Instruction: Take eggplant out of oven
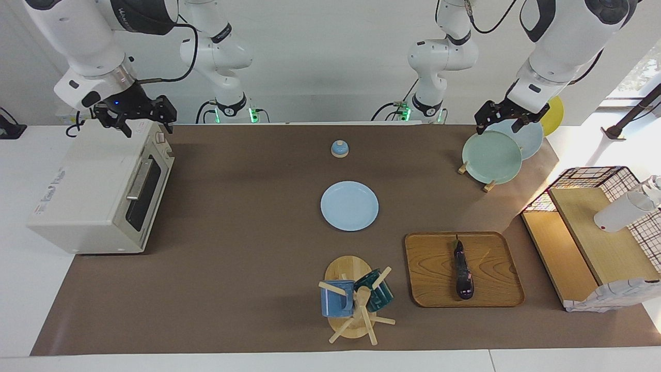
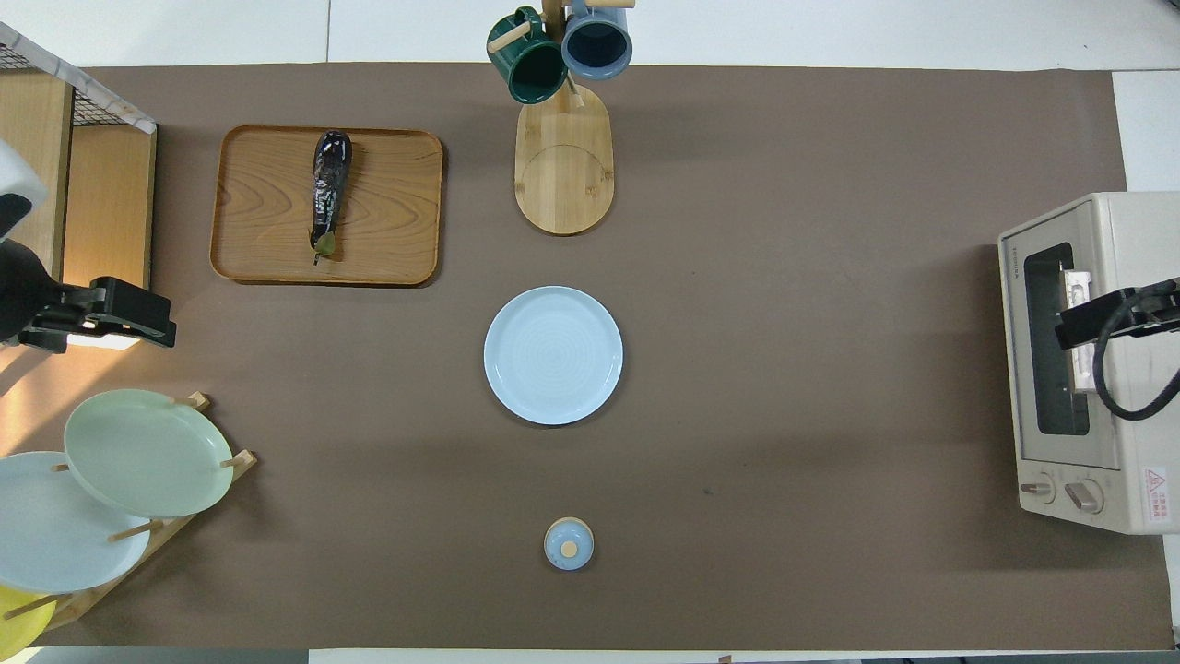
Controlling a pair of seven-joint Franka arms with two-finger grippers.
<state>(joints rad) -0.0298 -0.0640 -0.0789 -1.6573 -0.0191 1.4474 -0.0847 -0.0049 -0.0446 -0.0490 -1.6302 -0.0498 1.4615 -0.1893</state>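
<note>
red warning label on the oven, its print unreadable

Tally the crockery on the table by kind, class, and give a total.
Round plates: 4 (pale blue flat; green, blue and yellow racked)
Hanging mugs: 2 (dark green, blue)
Total: 6

I see both arms raised, elbows folded high and wrists angled downward. My right tool hangs in the air at its own end of the surface, black fingers pointing down. My left tool hangs likewise at its own end. Both finger gaps are fully open.
</note>
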